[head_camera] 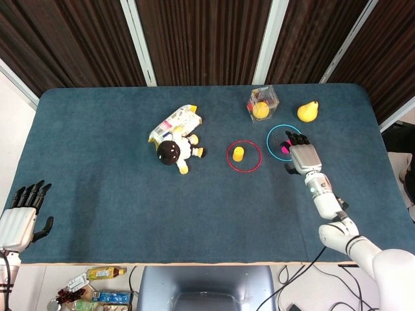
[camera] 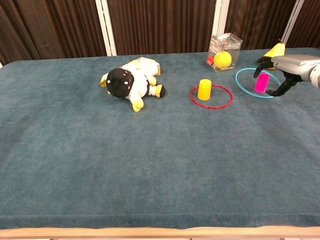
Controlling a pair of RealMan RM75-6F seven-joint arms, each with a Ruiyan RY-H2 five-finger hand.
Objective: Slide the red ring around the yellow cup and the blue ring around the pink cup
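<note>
Tilted, its far side still off the desk, the blue ring encircles the pink cup. The right hand hovers just over the cup with fingers spread, released and holding nothing; its fingertips reach past the ring's near edge. The red ring lies around the yellow cup. At the desk's near left corner, the left hand hangs loose and empty, fingers apart.
</note>
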